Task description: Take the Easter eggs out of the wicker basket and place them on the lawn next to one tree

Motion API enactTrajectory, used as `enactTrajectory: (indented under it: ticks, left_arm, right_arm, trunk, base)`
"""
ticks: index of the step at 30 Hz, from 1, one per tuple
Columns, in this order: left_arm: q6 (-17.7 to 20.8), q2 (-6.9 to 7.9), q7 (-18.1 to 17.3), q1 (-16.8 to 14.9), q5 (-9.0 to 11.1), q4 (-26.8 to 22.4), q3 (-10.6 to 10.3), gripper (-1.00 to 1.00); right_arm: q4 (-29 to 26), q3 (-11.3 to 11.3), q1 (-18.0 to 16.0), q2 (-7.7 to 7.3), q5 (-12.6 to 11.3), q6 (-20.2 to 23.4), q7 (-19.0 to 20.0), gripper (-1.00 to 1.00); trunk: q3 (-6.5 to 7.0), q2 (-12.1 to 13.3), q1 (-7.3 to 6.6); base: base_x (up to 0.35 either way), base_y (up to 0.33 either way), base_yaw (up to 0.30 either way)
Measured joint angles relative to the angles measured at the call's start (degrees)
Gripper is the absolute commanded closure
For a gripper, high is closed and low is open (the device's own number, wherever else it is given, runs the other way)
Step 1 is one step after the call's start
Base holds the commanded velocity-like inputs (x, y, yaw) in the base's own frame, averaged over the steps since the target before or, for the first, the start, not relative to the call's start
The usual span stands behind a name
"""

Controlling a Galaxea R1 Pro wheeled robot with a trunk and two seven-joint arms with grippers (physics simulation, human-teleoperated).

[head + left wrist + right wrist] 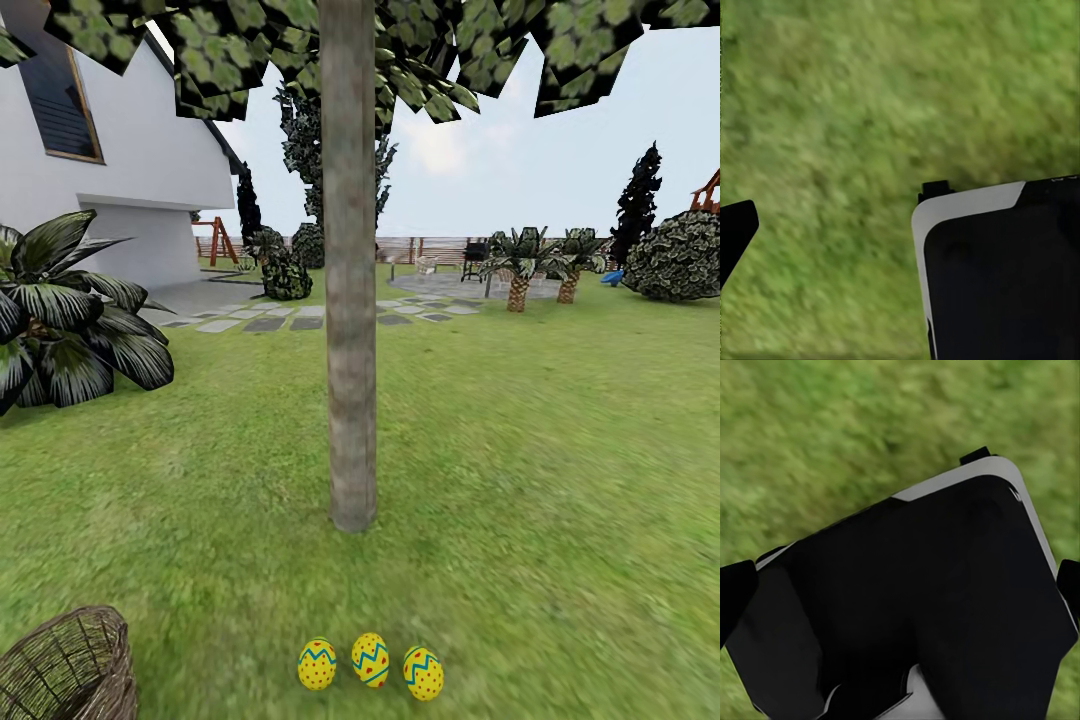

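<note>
Three Easter eggs (371, 665) lying in a row on the lawn (560, 480), near side of the tree (349, 300), well in front of the trunk base and clearly apart from it. Eggs evenly spaced with small gaps between them, all upright or nearly so. Yellow with red dots and blue zigzag bands. Wicker basket (75, 670) at near left, tilted, cut off by the frame edge, well apart from the eggs; no egg visible inside the part seen. Trunk straight, grey-brown, blocky green leaves overhead.

Further out: white house (120, 150) far left, dark-fronded plant (70, 320) left, stone paving slabs (300, 318) beyond the tree, short palms (540, 265) and a round shrub (680, 255) far right, wooden fence (440, 248) at the back.

Left wrist view: blurred grass, a black and white-edged robot body part (1005, 277) in the corner, a dark finger tip (735, 236) at the edge. Jaws state cannot tell, nothing seen held.

Right wrist view: same black panel (915, 615) over grass, dark tips (733, 592) at both edges. Jaws opening cannot tell, nothing seen in grasp.
</note>
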Motion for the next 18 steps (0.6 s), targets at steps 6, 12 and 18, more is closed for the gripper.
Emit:
enactTrajectory:
  ticks: [6,12,18]
  left_arm:
    - [0.0,-0.2,0.0,0.0,0.0,0.0,0.0,-1.0]
    - [0.0,-0.27,0.0,0.0,0.0,0.0,-0.1,-1.0]
    - [0.0,-0.21,0.0,0.0,0.0,0.0,0.0,-1.0]
  right_arm:
    - [0.0,0.0,0.0,-0.25,0.1,0.0,0.0,-1.0]
    - [0.0,0.0,0.0,-0.39,0.1,0.0,0.0,-1.0]
    - [0.0,0.0,0.0,-0.42,0.1,0.0,0.0,-1.0]
  trunk:
    - [0.0,0.0,0.0]
    - [0.0,0.0,0.0]
    - [0.0,0.0,0.0]
  base:
    - [0.0,0.0,0.0]
    - [0.0,0.0,0.0]
    - [0.0,0.0,0.0]
